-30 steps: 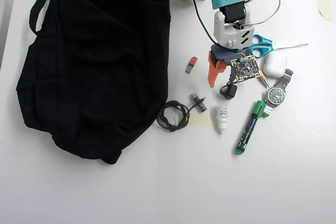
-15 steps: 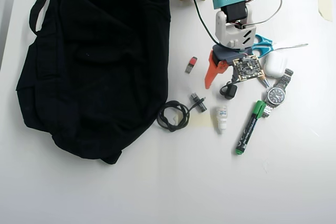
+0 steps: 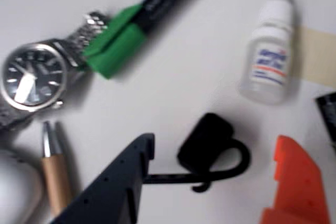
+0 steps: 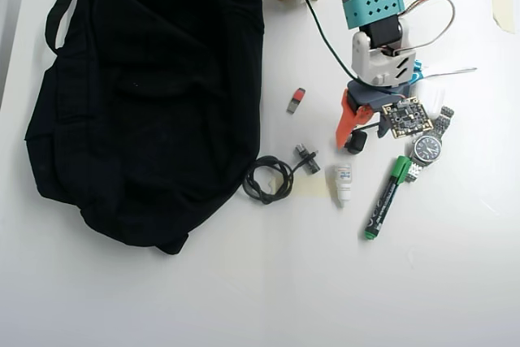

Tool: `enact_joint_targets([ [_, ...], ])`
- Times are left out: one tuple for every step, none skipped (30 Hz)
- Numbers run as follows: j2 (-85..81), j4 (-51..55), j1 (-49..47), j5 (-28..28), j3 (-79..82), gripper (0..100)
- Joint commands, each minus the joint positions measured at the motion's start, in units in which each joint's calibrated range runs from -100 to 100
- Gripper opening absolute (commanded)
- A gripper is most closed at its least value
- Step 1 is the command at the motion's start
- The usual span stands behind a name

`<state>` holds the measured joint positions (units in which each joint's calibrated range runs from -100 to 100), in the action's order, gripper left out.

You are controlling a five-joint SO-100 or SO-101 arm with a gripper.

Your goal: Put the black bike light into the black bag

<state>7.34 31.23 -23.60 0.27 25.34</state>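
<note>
Bike light between the spread tool fingers, not yet gripped.

The black bike light lies on the white worktop inside the open tool; closing squarely on the body, not its strap tail, should hold best. The black bag lies well away, beyond the orange finger.

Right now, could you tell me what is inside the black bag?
Nothing shows: the overhead view gives only the black bag's dark, open inside. The black bike light lies outside, by the gripper.

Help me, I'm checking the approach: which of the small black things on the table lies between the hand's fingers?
The black bike light, the rounded lump under the hand beside the watch. The coiled cable lies apart, near the black bag.
</note>
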Motion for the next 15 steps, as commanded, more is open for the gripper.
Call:
enact_joint_targets([
  [-0.5, -0.9, -0.6, 0.6, -2.3, 30],
  [-0.5, -0.9, -0.6, 0.7, -2.3, 30],
  [-0.5, -0.9, -0.6, 0.7, -2.2, 30],
  [-0.4, -0.9, -0.6, 0.7, -2.1, 30],
  [-0.4, -0.9, -0.6, 0.7, -2.0, 30],
  [-0.4, -0.9, -0.6, 0.7, -2.0, 30],
  [-0.4, -0.8, -0.5, 0.7, -1.9, 30],
  [-0.1, -0.8, -0.4, 0.7, -1.5, 31],
  [0.1, -0.8, -0.3, 0.7, -1.3, 33],
  [0.4, -0.8, -0.3, 0.7, -1.1, 35],
  [0.7, -0.8, -0.4, 0.7, -1.1, 36],
  [1.0, -0.9, -0.4, 0.7, -1.1, 36],
  [1.2, -0.9, -0.4, 0.7, -1.2, 36],
  [1.5, -1.0, -0.3, 0.7, -1.2, 36],
  [1.7, -1.0, -0.3, 0.7, -1.2, 36],
])
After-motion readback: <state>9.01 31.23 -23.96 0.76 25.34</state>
